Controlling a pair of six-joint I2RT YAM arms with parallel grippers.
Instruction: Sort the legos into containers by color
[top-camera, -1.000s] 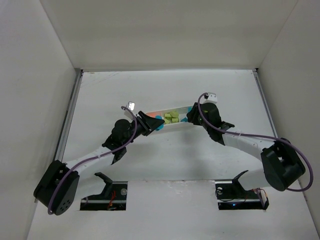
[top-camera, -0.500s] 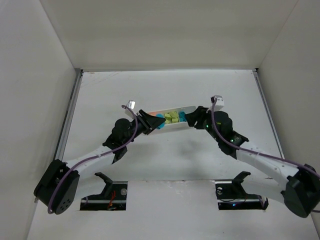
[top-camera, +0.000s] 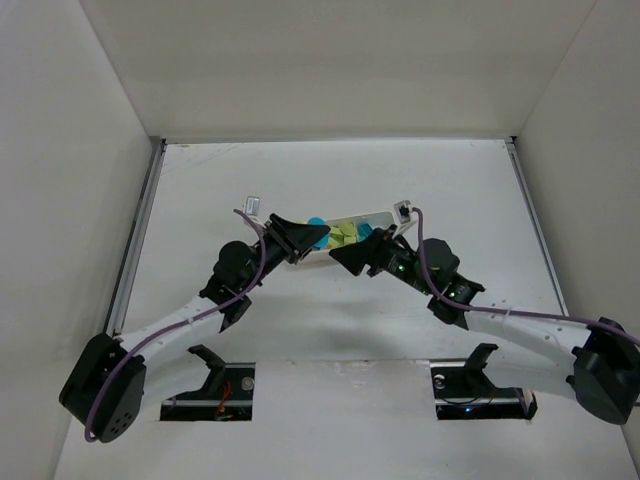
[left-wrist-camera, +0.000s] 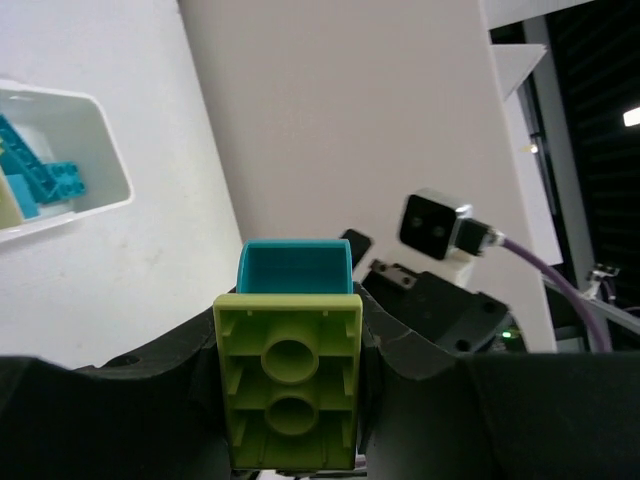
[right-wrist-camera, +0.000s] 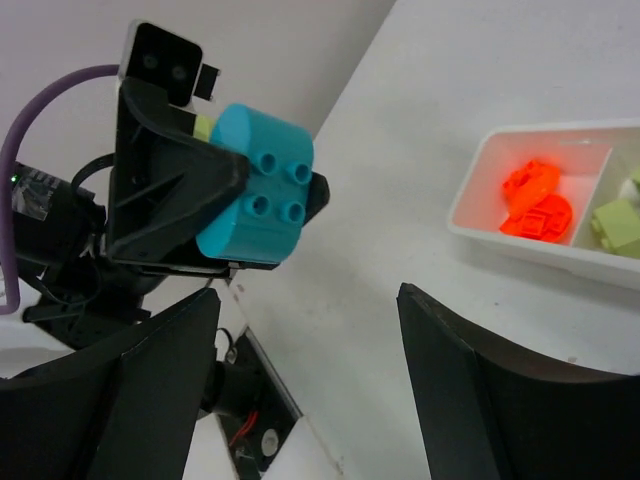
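My left gripper (top-camera: 303, 235) is shut on a pale yellow-green lego (left-wrist-camera: 288, 380) with a cyan-blue lego (left-wrist-camera: 294, 268) stuck to it, held up off the table beside the white tray (top-camera: 378, 216). In the right wrist view the same cyan lego (right-wrist-camera: 257, 200) shows, studs facing the camera. My right gripper (top-camera: 345, 258) is open and empty, its fingers (right-wrist-camera: 110, 400) wide apart, facing the left gripper. The tray (right-wrist-camera: 480, 215) holds orange-red legos (right-wrist-camera: 535, 200) in its end compartment, yellow-green ones (top-camera: 345, 233) in the middle, and cyan ones (left-wrist-camera: 45, 180) at the other end.
White walls enclose the table on three sides. The right arm's wrist camera (left-wrist-camera: 435, 225) sits close in front of the left gripper. The arm mounts (top-camera: 220, 385) line the near edge.
The left gripper has risen from the tray's left end with the joined legos. The right gripper has swung left, off the tray's right end, to face the left gripper.
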